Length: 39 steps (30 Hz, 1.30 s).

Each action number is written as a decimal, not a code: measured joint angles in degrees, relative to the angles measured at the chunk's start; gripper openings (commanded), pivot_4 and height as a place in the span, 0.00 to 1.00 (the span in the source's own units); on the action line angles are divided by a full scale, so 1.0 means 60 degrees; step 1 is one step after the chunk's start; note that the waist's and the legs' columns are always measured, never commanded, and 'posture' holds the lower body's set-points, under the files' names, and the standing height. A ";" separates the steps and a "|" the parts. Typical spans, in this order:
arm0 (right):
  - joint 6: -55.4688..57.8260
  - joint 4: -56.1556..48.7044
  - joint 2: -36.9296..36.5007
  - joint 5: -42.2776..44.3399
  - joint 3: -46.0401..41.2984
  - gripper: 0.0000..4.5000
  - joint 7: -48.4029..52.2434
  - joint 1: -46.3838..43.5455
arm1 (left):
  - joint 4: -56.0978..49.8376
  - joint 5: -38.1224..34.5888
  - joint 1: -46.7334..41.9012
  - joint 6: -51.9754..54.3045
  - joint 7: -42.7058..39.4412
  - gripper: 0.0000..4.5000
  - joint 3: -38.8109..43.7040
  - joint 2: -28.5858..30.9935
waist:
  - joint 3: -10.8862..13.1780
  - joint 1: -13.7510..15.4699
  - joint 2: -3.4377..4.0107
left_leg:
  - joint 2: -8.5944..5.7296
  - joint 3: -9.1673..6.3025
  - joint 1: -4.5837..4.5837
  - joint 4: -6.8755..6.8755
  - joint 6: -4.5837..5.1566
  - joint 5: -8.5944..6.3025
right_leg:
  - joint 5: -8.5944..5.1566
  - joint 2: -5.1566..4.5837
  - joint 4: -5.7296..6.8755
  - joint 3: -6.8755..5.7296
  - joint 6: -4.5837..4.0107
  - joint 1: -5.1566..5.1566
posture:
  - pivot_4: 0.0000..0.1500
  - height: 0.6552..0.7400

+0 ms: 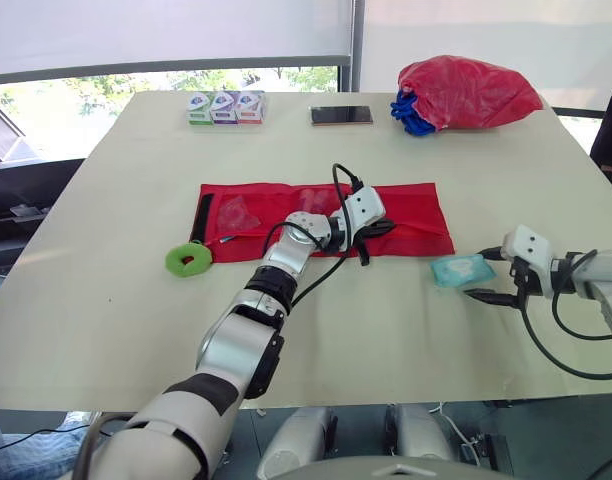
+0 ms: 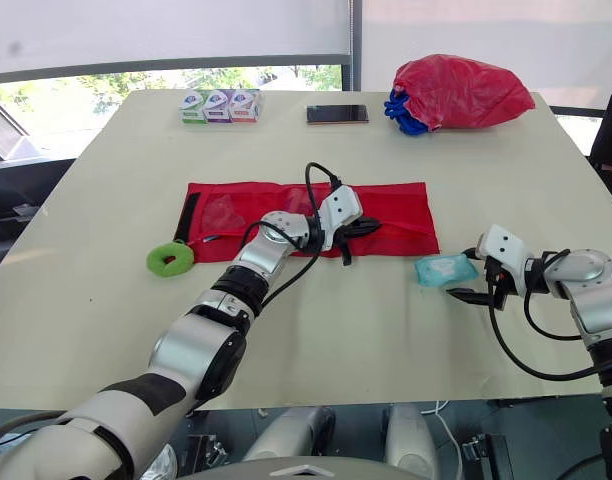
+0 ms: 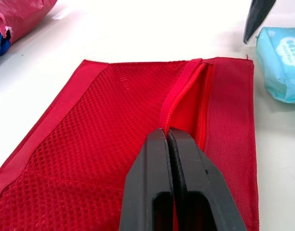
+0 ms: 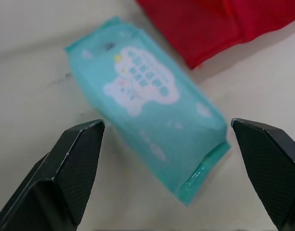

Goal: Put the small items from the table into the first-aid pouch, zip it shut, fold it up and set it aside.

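Red mesh pouch (image 1: 416, 215) flat on table (image 1: 106, 300), left gripper (image 3: 167, 132) pinched together on its zipper edge. Right gripper (image 1: 480, 274) spread apart at the teal wipes pack (image 4: 147, 96) just beside the pouch. The pack lies skewed to the fingers, so it may twist or slip out on closing.

The one desk (image 1: 106, 300) carries one flat red pouch (image 1: 411, 212), one green ring (image 1: 189, 260) by its left end and one teal pack of wipes (image 1: 462, 270) by its right end. Along the far edge are three small boxes (image 1: 225, 107) in a row, one dark phone (image 1: 341, 115), and one bulging red bag (image 1: 471, 90) with one blue bundle (image 1: 410, 116) beside it.
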 measured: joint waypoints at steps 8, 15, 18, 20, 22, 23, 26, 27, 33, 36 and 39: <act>0.0273 -0.1065 -0.0121 0.0285 -0.0372 0.30 0.0282 0.0865 | -0.0364 -0.0045 0.0188 0.0146 -0.0022 0.00 -0.0008 -0.0022 | -0.0002 0.0015 0.0004 | -0.0001 -0.0008 -0.0004 0.0001 0.0000 0.0000 | 0.0000 -0.0001 -0.0002 -0.0005 -0.0001 -0.0001 | 1.00 1.00; 0.2729 -0.4156 -0.0125 0.1368 -0.1778 0.06 -0.0991 0.2616 | -0.0409 -0.0085 0.0241 0.0257 -0.0110 0.00 -0.0068 -0.0173 | -0.0002 0.0004 0.0006 | 0.0003 -0.0008 -0.0002 0.0000 -0.0001 -0.0001 | 0.0000 -0.0014 0.0004 -0.0001 -0.0001 -0.0001 | 1.00 1.00; 0.4349 -0.5861 0.0459 0.1801 -0.2040 0.06 -0.2319 0.2984 | -0.0424 -0.0117 0.0241 0.0271 -0.0107 0.00 -0.0154 -0.0303 | -0.0002 0.0015 0.0005 | 0.0003 -0.0011 -0.0006 0.0000 -0.0001 -0.0001 | 0.0000 -0.0022 0.0002 -0.0002 -0.0001 -0.0002 | 1.00 1.00; 0.5668 -0.6733 0.1094 0.2020 -0.2055 0.06 -0.3415 0.2948 | -0.0438 -0.0161 0.0241 0.0306 -0.0108 0.00 -0.0203 -0.0396 | -0.0002 0.0018 0.0005 | 0.0003 -0.0011 -0.0006 0.0003 -0.0001 -0.0001 | 0.0001 -0.0027 0.0003 -0.0001 -0.0001 -0.0001 | 1.00 1.00; 0.6932 -0.7199 0.1971 0.2101 -0.2067 0.06 -0.4671 0.2610 | -0.0487 -0.0198 0.0239 0.0387 -0.0114 0.00 -0.0234 -0.0491 | -0.0002 0.0017 0.0007 | 0.0001 -0.0009 -0.0006 0.0003 -0.0001 -0.0001 | 0.0001 -0.0027 0.0004 0.0002 -0.0002 -0.0002 | 1.00 1.00; 0.7332 -0.7298 0.2187 0.2109 -0.2068 0.06 -0.5076 0.2463 | -0.0507 -0.0221 0.0239 0.0418 -0.0116 0.00 -0.0262 -0.0542 | -0.0003 0.0022 0.0008 | 0.0000 -0.0008 -0.0006 0.0003 0.0000 -0.0001 | 0.0001 -0.0027 0.0005 0.0002 -0.0001 -0.0002 | 1.00 1.00; 0.8643 -0.7541 0.2580 0.1980 -0.2075 0.06 -0.6340 0.1963 | -0.0649 -0.0280 0.0241 0.0476 -0.0130 0.00 -0.0333 -0.0625 | -0.0003 0.0044 0.0008 | -0.0004 -0.0012 -0.0010 0.0003 0.0000 -0.0001 | 0.0001 -0.0015 -0.0001 -0.0006 -0.0002 -0.0002 | 1.00 1.00; 0.8900 -0.7541 0.2672 0.1921 -0.2078 0.06 -0.6598 0.1922 | -0.0689 -0.0293 0.0241 0.0480 -0.0132 0.00 -0.0348 -0.0627 | -0.0003 0.0043 0.0008 | -0.0004 -0.0013 -0.0010 0.0002 0.0000 -0.0001 | 0.0001 -0.0016 -0.0002 -0.0006 -0.0002 -0.0002 | 1.00 1.00; 0.9642 -0.7528 0.3245 0.1707 -0.2123 0.06 -0.7661 0.1785 | -0.0853 -0.0346 0.0263 0.0532 -0.0209 0.00 -0.0431 -0.0704 | -0.0004 0.0006 0.0011 | -0.0003 -0.0009 -0.0004 0.0001 0.0000 -0.0001 | 0.0001 -0.0013 0.0005 0.0000 -0.0001 -0.0003 | 1.00 1.00; 0.9768 -0.7528 0.3510 0.1630 -0.2068 0.06 -0.8024 0.1657 | -0.1062 -0.0345 0.0349 0.0559 -0.0189 0.00 -0.0586 -0.0801 | -0.0004 0.0007 0.0011 | -0.0003 -0.0009 -0.0004 0.0001 0.0000 -0.0001 | 0.0001 -0.0006 0.0004 0.0001 -0.0001 -0.0003 | 1.00 1.00; 0.9969 -0.7483 0.4448 0.1620 -0.2173 0.06 -0.8649 0.1278 | -0.1529 -0.0351 0.0538 0.0637 -0.0264 0.00 -0.0772 -0.0908 | -0.0006 -0.0012 0.0014 | -0.0001 -0.0006 0.0001 -0.0003 0.0000 -0.0001 | 0.0001 -0.0011 0.0008 0.0008 -0.0002 -0.0004 | 1.00 1.00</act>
